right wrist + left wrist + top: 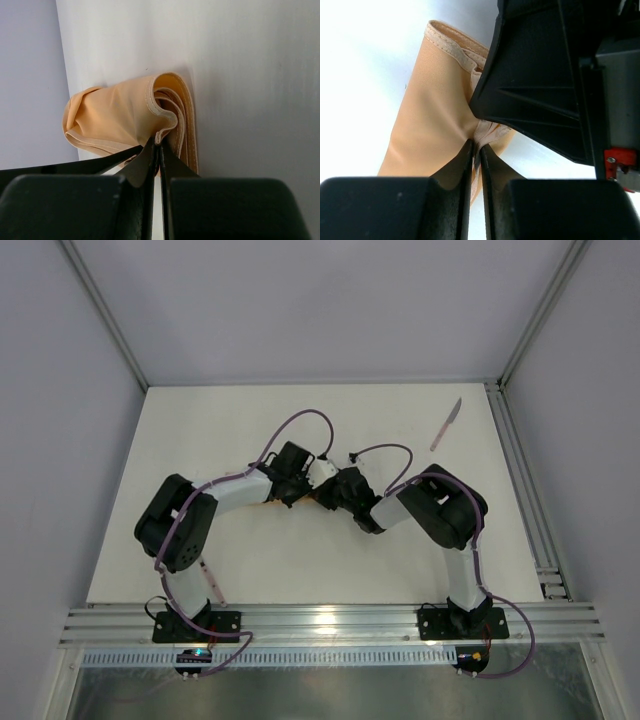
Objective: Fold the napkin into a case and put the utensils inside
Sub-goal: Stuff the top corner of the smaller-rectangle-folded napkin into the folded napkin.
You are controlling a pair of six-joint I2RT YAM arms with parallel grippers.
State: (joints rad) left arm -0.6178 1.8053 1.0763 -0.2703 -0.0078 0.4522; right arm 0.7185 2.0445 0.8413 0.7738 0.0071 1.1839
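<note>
The peach-orange napkin lies bunched in folded layers at the table's middle. From above it is almost wholly hidden under both wrists, with only a sliver showing. My left gripper is shut on a gathered fold of the cloth. My right gripper is shut on a hemmed edge of the napkin, whose layers curl beside it. The two grippers nearly touch. The knife lies alone at the far right. A slim pale pink piece that looks like the fork lies by the left arm's base.
The right gripper's black body fills the left wrist view's upper right, close over the cloth. Aluminium rails run along the table's right and near edges. Grey walls enclose the back and sides.
</note>
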